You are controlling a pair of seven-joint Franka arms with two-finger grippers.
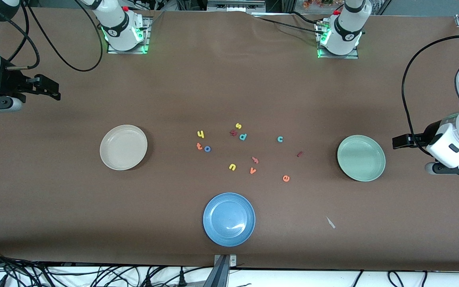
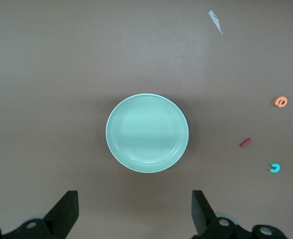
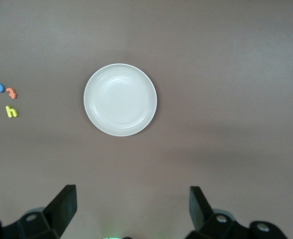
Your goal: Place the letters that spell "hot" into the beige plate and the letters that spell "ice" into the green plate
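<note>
Both plates are lying empty. The right pincer (image 3: 131, 211) is hovering open at its surface end beside the beige plate (image 1: 123, 147); h (image 1: 201, 134), t (image 1: 199, 146), o (image 1: 207, 149) are lying toward centre. The left pincer (image 2: 134, 211) is hovering open by the green plate (image 1: 361, 158); i (image 1: 300, 154), c (image 1: 280, 139), e (image 1: 286, 178) are lying nearest it.

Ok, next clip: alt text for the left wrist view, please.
The empty green plate sits centered on the brown table, with the left end effector open above it. Off to one side lie the orange e, dark red i and teal c, plus a pale scrap.
</note>
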